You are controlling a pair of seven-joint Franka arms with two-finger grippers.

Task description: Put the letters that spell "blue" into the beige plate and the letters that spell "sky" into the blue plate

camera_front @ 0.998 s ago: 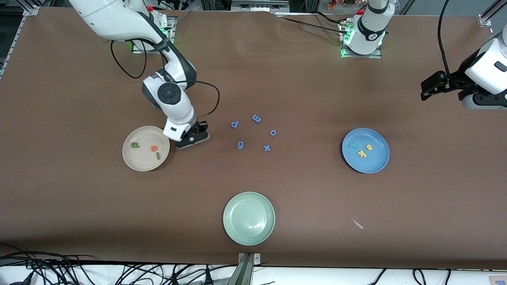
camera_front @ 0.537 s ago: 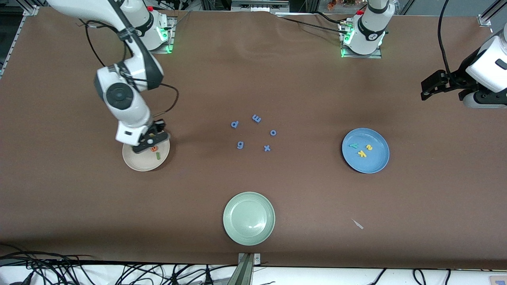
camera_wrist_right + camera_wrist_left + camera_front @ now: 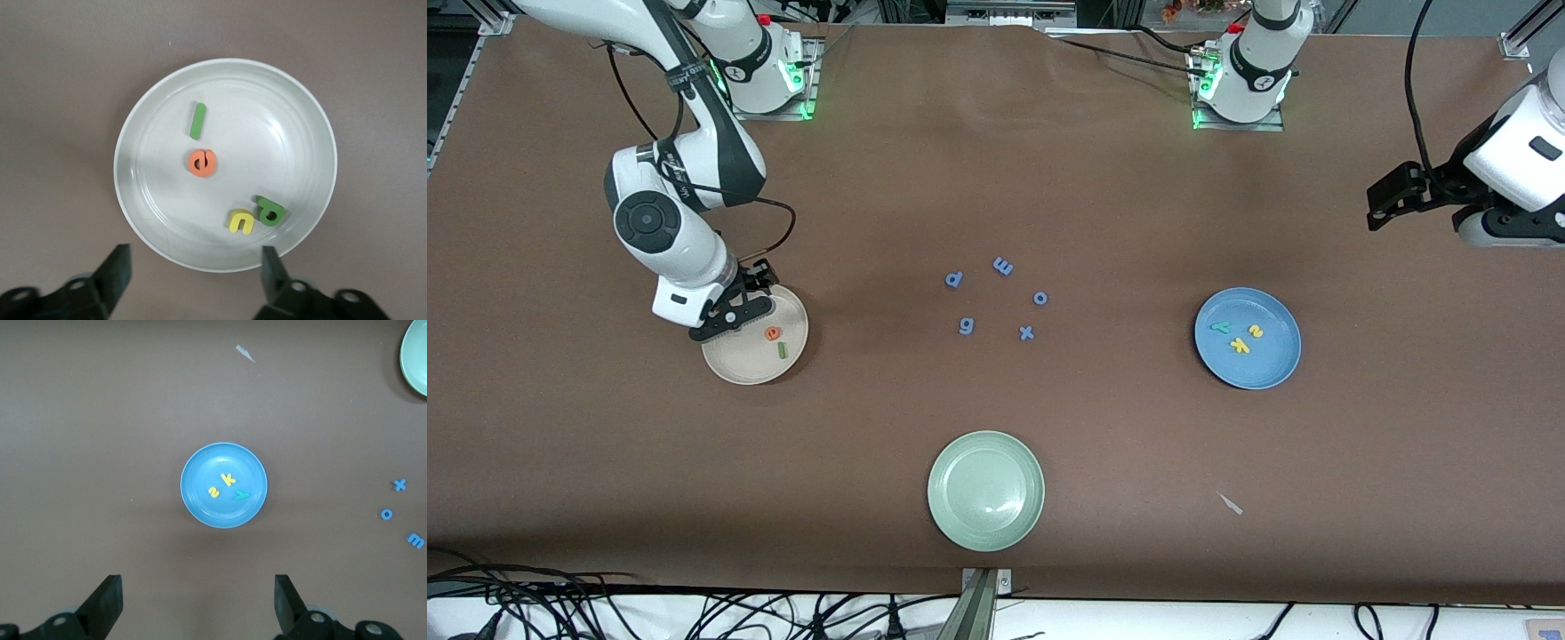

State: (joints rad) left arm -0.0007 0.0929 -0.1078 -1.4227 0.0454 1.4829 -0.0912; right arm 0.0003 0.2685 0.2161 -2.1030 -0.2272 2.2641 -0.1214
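On the table in the front view, the right gripper (image 3: 729, 313) hangs over the beige plate (image 3: 734, 363) at the right arm's end, covering the part of it farthest from the camera. An orange e (image 3: 772, 333) and a green l (image 3: 782, 350) show in the uncovered part. Five blue-purple letters (image 3: 996, 299) lie in a loose ring near the middle of the table, well apart from either plate. The blue plate (image 3: 1276, 369) sits toward the left arm's end and carries a teal y (image 3: 1220, 326), a yellow k (image 3: 1239, 345) and a yellow z (image 3: 1256, 332). A pale green plate (image 3: 985, 490) sits closest to the camera, with a small pale scrap (image 3: 1231, 504) beside it toward the left arm's end. The left gripper (image 3: 1392, 194) waits up in the air at the table's edge.

From the left wrist view, the left gripper's fingers (image 3: 107, 605) stand spread wide with nothing between them, and the blue plate lies on the table ahead with its three letters close together.

From the right wrist view, the right gripper's fingers (image 3: 119, 268) are spread apart and empty above the beige plate's rim. Nothing blocks the dish: the l, the e, a yellow u (image 3: 241, 221) and a green b (image 3: 271, 211) all lie inside, the u and b touching.
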